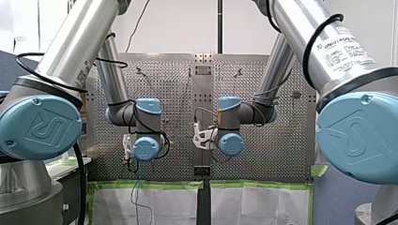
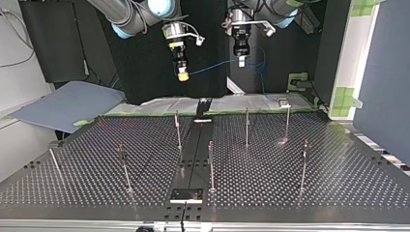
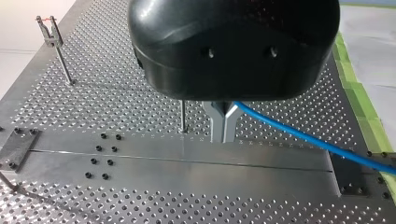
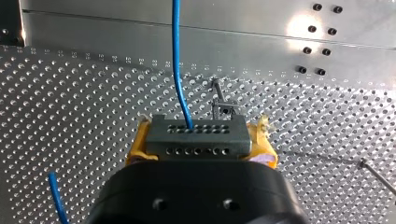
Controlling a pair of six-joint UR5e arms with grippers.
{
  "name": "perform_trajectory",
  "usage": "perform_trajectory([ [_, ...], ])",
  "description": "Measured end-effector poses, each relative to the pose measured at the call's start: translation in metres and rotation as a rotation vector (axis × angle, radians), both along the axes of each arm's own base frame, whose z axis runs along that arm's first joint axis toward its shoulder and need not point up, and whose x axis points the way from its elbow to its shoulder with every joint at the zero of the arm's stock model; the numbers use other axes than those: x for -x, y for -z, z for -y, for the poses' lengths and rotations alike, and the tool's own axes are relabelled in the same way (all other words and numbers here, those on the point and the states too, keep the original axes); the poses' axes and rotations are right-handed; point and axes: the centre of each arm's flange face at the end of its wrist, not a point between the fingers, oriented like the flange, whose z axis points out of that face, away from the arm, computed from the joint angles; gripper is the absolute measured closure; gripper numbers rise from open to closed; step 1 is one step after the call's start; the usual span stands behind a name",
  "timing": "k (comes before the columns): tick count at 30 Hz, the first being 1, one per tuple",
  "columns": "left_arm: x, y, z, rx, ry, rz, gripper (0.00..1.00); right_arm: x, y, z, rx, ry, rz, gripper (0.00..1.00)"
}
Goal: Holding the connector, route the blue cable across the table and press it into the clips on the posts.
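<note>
Label [image 1: 346,50] "UNIVERSAL" on my right arm [image 1: 300,28]

It was a robotics lab: my left arm [image 1: 61,61] and my right arm [image 1: 328,51] stood over a perforated table [image 2: 338,183] with posts [image 2: 247,128], edged in green tape [image 1: 150,185].

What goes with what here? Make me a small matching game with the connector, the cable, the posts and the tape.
1 connector
2 blue cable
3 posts
4 tape

a upright on the table
b green
c between my right hand's yellow pads
d gripped by my left hand

Pairs: 1c, 2d, 3a, 4b.
</note>
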Motion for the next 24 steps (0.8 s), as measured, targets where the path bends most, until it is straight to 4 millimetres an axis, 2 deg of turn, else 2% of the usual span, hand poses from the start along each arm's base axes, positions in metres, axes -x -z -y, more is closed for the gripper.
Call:
perform_trajectory([
  [6, -0.006, -0.008, 0.002, -0.007, -0.016, 0.012, 1.00, 0.001, 0.002, 0.003, -0.001, 0.010, -0.009, 0.99],
  [11, -0.011, -0.020, 0.003, -0.026, -0.032, 0.018, 1.00, -0.003, 0.015, 0.014, -0.019, 0.036, -0.052, 0.99],
  [17, -0.008, -0.019, 0.001, -0.054, -0.034, -0.019, 1.00, -0.003, 0.032, 0.015, -0.062, 0.039, -0.100, 0.99],
  [24, -0.006, -0.017, 0.000, -0.069, -0.033, -0.042, 1.00, 0.001, 0.039, 0.010, -0.107, 0.038, -0.147, 0.99],
])
